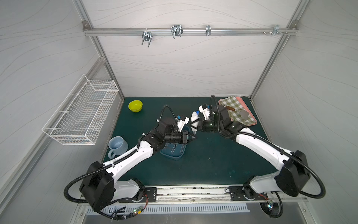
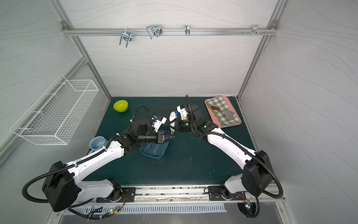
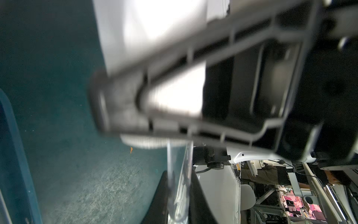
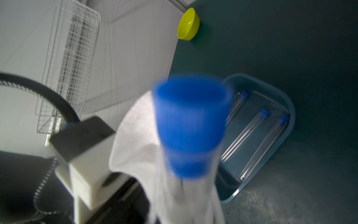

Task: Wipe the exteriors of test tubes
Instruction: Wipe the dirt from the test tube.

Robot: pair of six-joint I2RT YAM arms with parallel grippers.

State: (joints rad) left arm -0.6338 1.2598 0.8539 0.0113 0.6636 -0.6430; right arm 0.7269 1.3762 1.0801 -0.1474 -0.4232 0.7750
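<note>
On my dark green table [image 1: 213, 161], the translucent blue plastic tray [image 1: 175, 157] sits left of centre. Over its far right corner my left end effector [image 1: 194, 137] is pressed together on the lower end of a clear, blue-capped test tube [image 3: 179, 166]; my right end effector [image 1: 193, 127] pinches a white woven cloth [image 1: 194, 117] wrapped round it. Three more capped tubes [image 4: 246, 133] lie in the tray.
</note>
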